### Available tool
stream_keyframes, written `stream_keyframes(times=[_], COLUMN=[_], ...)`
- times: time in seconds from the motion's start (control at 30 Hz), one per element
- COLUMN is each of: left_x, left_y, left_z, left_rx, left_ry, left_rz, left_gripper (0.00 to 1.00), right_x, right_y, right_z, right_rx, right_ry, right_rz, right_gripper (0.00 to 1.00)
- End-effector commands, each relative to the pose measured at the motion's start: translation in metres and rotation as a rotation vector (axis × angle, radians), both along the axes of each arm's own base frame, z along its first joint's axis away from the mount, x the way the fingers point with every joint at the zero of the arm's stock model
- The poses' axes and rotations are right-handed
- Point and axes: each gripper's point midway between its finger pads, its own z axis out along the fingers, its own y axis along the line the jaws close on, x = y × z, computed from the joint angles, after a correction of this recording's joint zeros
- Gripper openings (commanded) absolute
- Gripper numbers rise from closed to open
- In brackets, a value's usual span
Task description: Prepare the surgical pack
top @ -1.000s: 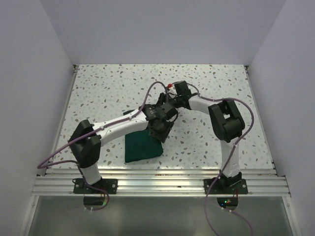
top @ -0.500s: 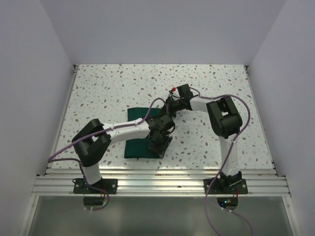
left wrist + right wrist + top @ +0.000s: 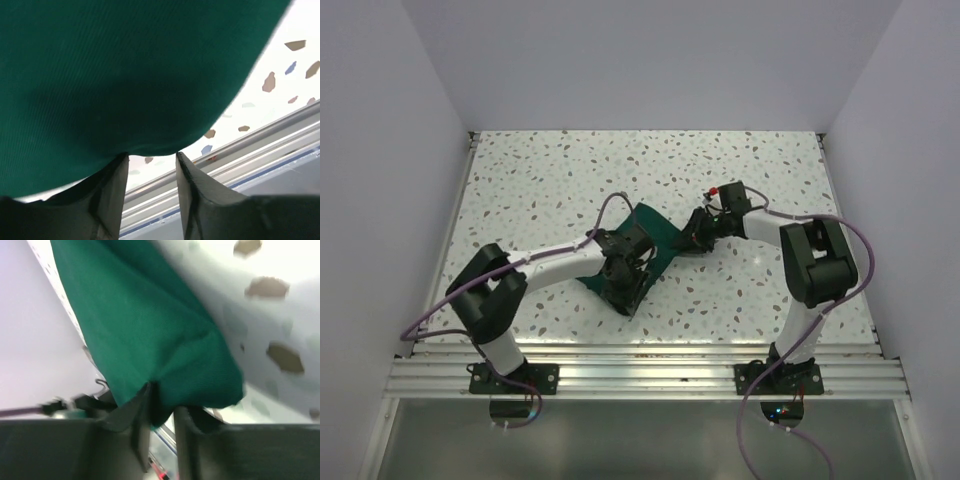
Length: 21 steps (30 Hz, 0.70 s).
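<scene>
The dark green drape (image 3: 656, 229) lies on the speckled table, pulled into a slanted strip between my two grippers. My left gripper (image 3: 625, 283) sits over its near left end. In the left wrist view (image 3: 150, 156) the fingers stand apart, with the drape's (image 3: 125, 75) edge resting at their tips. My right gripper (image 3: 698, 237) holds the drape's right corner. In the right wrist view (image 3: 161, 400) the fingers are closed on a fold of the green fabric (image 3: 150, 325), lifted off the table. No silver tray shows in any view.
An aluminium rail (image 3: 650, 360) runs along the near edge of the table. White walls close in the left, back and right sides. Purple cables loop off both arms, above the table.
My right gripper has moved right with the drape's corner, stretching and turning the bundle into a slanted strip. My left gripper has shifted slightly left on the near end.
</scene>
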Motion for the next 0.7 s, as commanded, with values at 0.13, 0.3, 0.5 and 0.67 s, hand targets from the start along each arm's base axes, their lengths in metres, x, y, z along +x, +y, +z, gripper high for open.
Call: stream_keyframes(times=[0.13,0.3,0.5,0.67], left_x=[0.009,0.018,0.04,0.045], left_y=[-0.006,-0.026,-0.067,-0.08], left_z=[0.076,0.112,0.107,0.07], left_rx=[-0.193,-0.325,-0.425,-0.417], left_ry=[-0.159,-0.23,-0.215,-0.152], left_rz=[-0.005,-0.053,-0.069,-0.065], left_gripper=[0.59,0.59,0.51,0.45], right_x=[-0.039,-0.046,-0.014,0.013], right_y=[-0.02,-0.029,-0.008,0.01], right_z=[0.041,0.061,0.079,0.058], right_rx=[-0.115,-0.168,-0.055,0.025], right_ry=[-0.068,-0.119,-0.185,-0.162], right_rz=[0.137,0.169,0.15,0.14], right_gripper=[0.52,0.57,0.38,0.01])
